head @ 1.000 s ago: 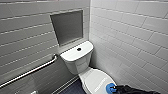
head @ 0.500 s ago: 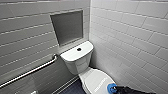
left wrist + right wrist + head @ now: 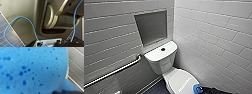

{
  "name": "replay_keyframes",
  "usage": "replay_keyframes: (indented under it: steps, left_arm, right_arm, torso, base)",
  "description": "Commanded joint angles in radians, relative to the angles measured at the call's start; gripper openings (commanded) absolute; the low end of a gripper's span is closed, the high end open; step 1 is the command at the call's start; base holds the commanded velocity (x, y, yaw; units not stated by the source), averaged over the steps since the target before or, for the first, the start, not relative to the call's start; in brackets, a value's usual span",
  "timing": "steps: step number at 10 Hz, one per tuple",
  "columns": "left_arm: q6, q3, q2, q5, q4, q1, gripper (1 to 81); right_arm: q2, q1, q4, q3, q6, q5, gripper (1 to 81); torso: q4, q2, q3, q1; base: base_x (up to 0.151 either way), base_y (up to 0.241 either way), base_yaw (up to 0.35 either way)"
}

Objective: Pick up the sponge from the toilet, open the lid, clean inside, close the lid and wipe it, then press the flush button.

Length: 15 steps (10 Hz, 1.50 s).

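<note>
— Bathroom corner, seen from my head camera: where is the sponge?
— Nearest me. My right pincer (image 3: 203, 90) is clamped on the bright blue sponge (image 3: 198, 88), at the near right edge of the closed lid (image 3: 180, 81). At my right wrist its pitted blue face presses close to the lens.

— And your other arm?
— My left pincer (image 3: 52, 41) sits low against my own body, and a blue cable (image 3: 33, 26) loops in front. Apart or together, I cannot tell. Dark blue floor tiles (image 3: 5, 28) lie beside it.

— Beyond the lid?
— The white toilet (image 3: 166, 75) stands in the corner with its boxy tank (image 3: 159, 63) behind the lid. The dark flush button (image 3: 163, 49) sits in the middle of the tank top. A metal grab bar (image 3: 114, 72) slants along the left wall, ending near the tank. Above, a grey niche (image 3: 151, 27) is set into the pale tiled walls (image 3: 214, 32).
</note>
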Motion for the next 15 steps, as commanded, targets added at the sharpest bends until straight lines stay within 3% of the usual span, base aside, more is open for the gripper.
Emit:
replay_keyframes:
  steps: [1, 2, 3, 4, 6, 11, 13, 15]
  left_arm:
    - [0.003, 0.016, 0.005, 0.08, 0.005, 0.01, 81.1]
    - [0.003, 0.019, 0.005, 0.08, 0.005, 0.004, 81.1]
    - [0.003, 0.023, 0.002, 0.082, 0.005, -0.004, 81.1]
    - [0.003, 0.026, 0.002, 0.085, 0.005, -0.012, 81.1]
    - [0.003, 0.027, 0.003, 0.088, 0.007, -0.022, 81.1]
    - [0.003, 0.036, -0.014, 0.102, 0.007, -0.064, 81.1]
    - [0.003, 0.036, -0.018, 0.119, 0.005, -0.081, 81.1]
    - [0.003, 0.036, -0.023, 0.119, 0.005, -0.096, 81.1]
  right_arm:
    - [-0.103, 0.022, 0.214, 0.118, 0.019, -0.209, 1.0]
    - [-0.193, 0.023, 0.275, 0.25, 0.012, -0.192, 1.0]
    - [-0.273, 0.023, 0.286, 0.368, 0.018, -0.143, 1.0]
    - [-0.321, 0.025, 0.286, 0.442, 0.021, -0.143, 1.0]
    - [-0.381, 0.006, 0.286, 0.534, 0.021, -0.155, 1.0]
    - [-0.537, -0.124, 0.288, 0.668, 0.024, -0.103, 1.0]
    - [-0.582, -0.224, 0.271, 0.682, 0.022, 0.044, 1.0]
    - [-0.583, -0.323, 0.206, 0.677, 0.013, 0.116, 1.0]
  torso:
    - [0.0, 0.0, 0.0, 0.0]
    - [0.0, 0.0, 0.0, 0.0]
    - [0.0, 0.0, 0.0, 0.0]
    - [0.0, 0.0, 0.0, 0.0]
    - [0.0, 0.0, 0.0, 0.0]
    - [0.0, 0.0, -0.001, 0.0]
    - [0.0, 0.0, -0.001, 0.0]
    - [0.0, 0.0, -0.001, 0.0]
  base:
    - [0.0, 0.0, 0.0]
    - [0.0, 0.0, 0.0]
    - [0.0, 0.0, 0.0]
    - [0.0, 0.0, 0.0]
    - [0.0, 0.0, 0.0]
    - [0.0, 0.0, 0.0]
    - [0.0, 0.0, 0.0]
    - [0.0, 0.0, 0.0]
